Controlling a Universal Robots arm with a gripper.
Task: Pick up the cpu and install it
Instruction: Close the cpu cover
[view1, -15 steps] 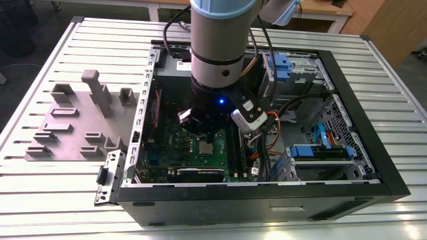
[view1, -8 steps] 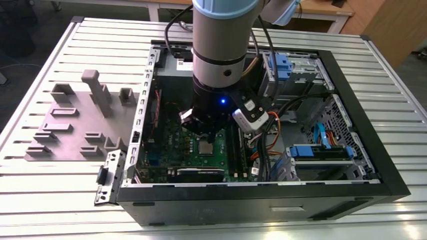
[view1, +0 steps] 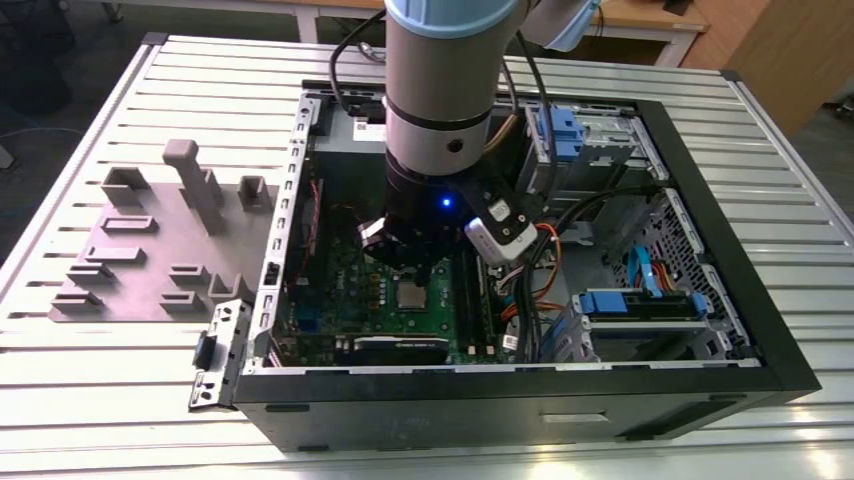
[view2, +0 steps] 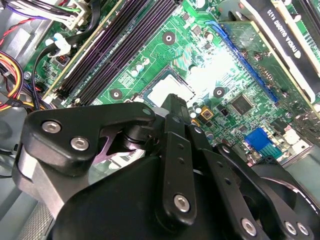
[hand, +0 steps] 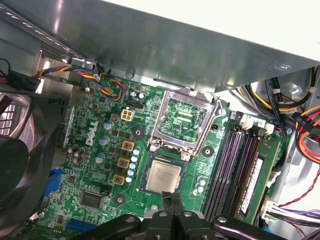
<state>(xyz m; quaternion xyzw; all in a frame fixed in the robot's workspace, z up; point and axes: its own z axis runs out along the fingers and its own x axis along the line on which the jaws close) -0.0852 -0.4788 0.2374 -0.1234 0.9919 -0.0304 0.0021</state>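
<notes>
The cpu (hand: 163, 176), a small silvery square chip, lies flat in the socket on the green motherboard (hand: 107, 165). It also shows as a pale square (view2: 170, 90) in the second wrist view and as a small square (view1: 411, 294) in the exterior view. The silvery socket frame (hand: 184, 120) stands swung open beside it. My black gripper (hand: 173, 201) hovers just above the cpu's near edge. Its two fingers are pressed together, shut, with nothing between them. In the exterior view the gripper (view1: 407, 268) hangs inside the open computer case, right over the board.
Purple memory slots (hand: 235, 165) run beside the socket. A black fan (hand: 20, 165) sits on the other side. Bundled coloured cables (hand: 305, 130) and the case's metal wall (hand: 165, 45) crowd the space. A grey fixture plate (view1: 160, 250) lies on the table at the exterior view's left.
</notes>
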